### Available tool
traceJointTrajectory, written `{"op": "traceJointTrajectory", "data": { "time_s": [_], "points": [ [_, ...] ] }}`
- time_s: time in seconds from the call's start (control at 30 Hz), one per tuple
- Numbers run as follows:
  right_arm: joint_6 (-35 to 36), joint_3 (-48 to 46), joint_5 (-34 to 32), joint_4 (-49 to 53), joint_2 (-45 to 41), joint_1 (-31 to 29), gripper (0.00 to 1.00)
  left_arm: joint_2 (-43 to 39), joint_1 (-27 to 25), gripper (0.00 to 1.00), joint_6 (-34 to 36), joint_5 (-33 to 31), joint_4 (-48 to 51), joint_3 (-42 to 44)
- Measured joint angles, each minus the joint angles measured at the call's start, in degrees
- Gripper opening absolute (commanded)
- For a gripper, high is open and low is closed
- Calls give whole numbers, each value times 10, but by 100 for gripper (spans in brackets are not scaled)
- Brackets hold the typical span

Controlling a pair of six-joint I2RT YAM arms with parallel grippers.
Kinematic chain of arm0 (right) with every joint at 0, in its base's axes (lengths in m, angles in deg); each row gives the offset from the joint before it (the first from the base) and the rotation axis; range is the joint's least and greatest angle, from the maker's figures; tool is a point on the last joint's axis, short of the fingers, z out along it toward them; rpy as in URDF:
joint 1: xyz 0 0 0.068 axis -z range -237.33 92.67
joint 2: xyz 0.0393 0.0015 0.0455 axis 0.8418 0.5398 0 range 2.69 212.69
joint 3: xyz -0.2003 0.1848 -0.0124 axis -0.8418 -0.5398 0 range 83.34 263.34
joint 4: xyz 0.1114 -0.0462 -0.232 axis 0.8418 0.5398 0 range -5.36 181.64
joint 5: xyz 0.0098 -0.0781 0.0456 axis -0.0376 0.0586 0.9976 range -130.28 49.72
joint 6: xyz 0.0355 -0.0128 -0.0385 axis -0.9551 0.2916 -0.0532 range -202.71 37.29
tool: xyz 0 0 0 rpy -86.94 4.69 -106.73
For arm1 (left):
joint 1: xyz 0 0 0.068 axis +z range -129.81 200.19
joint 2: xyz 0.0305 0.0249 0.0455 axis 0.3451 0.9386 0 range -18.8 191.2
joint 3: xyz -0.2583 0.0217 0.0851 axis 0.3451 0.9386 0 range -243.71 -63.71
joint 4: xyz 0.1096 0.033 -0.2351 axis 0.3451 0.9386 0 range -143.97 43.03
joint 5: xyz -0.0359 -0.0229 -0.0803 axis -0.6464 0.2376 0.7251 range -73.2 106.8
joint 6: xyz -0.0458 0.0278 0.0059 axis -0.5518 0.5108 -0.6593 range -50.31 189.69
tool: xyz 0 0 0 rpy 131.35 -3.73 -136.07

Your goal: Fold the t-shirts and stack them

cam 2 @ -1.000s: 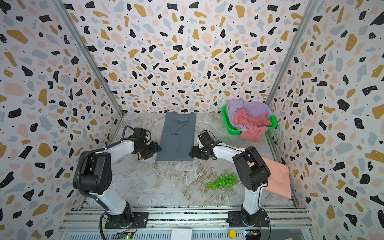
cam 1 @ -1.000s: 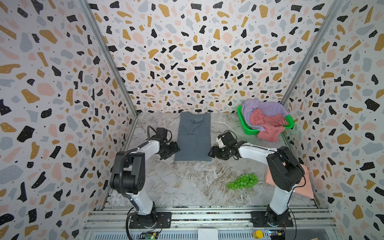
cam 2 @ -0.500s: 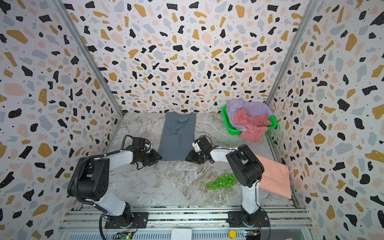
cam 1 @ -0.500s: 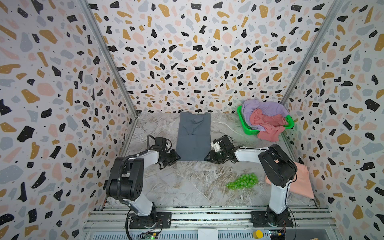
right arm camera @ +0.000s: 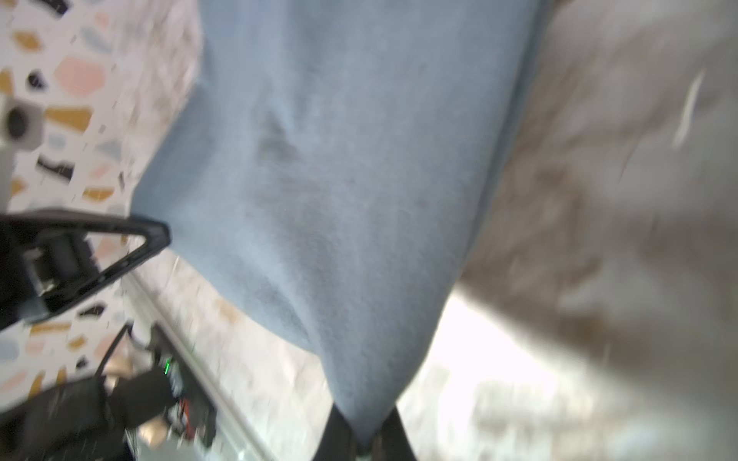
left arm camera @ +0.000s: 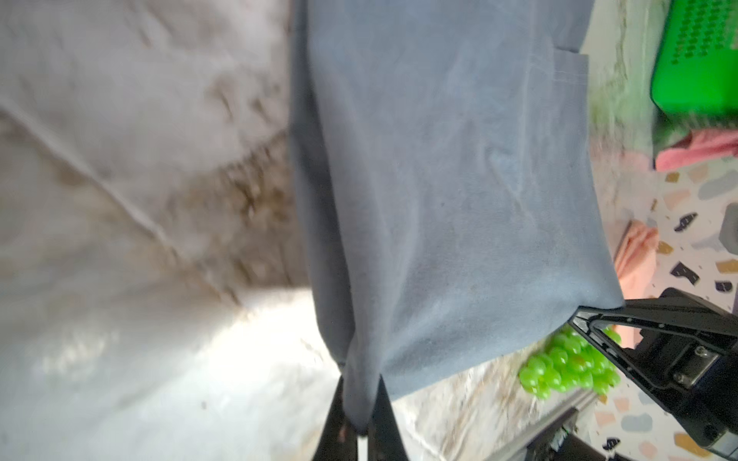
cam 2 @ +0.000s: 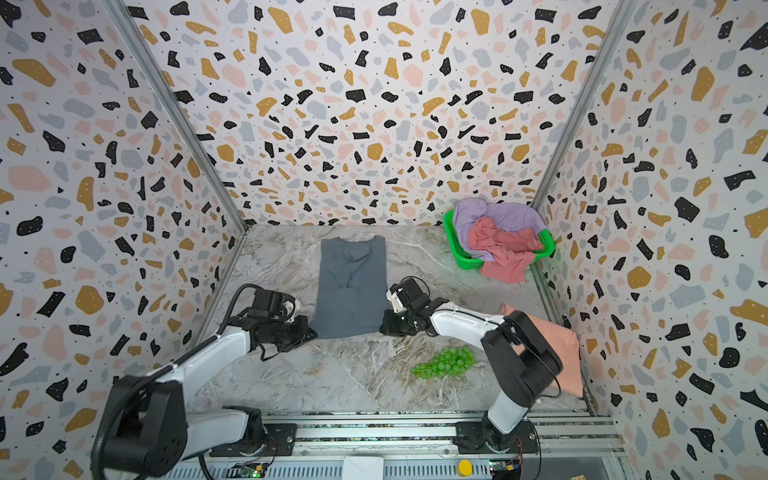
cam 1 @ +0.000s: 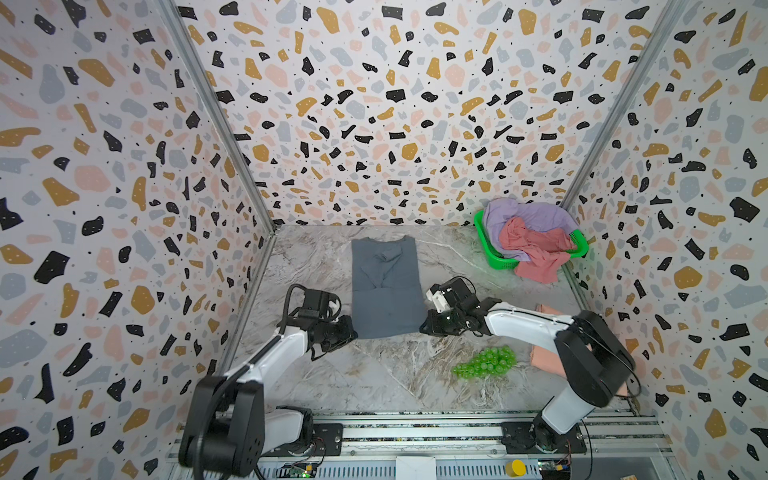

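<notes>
The slate grey t-shirt lies flat in the middle of the marble table, folded into a long narrow strip. My left gripper is shut on its near left hem corner, with grey cloth pinched between the fingers. My right gripper is shut on the near right corner of the same shirt. A lilac t-shirt and a rose pink one lie bunched in the basket. A folded salmon peach t-shirt lies at the right edge, partly behind the right arm.
The green mesh basket stands in the far right corner, the pink shirt spilling over its rim. A bunch of green grapes lies on the table near the right arm. Patterned walls close in three sides.
Both grippers have slid down along the grey shirt's sides to its near hem corners and gone from open to shut on them.
</notes>
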Motion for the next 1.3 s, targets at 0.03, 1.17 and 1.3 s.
{"op": "traceJointTrajectory", "data": {
  "time_s": [0.03,1.17,1.3],
  "points": [
    [-1,-10,-3,17,-30,-14,1,-36,-3,0,-1,7,26,7],
    [77,493,-94,56,364,172,83,572,52,83,-3,27,-11,-709],
    [79,358,-101,28,267,146,82,518,55,83,25,-12,6,-655]
  ]
}}
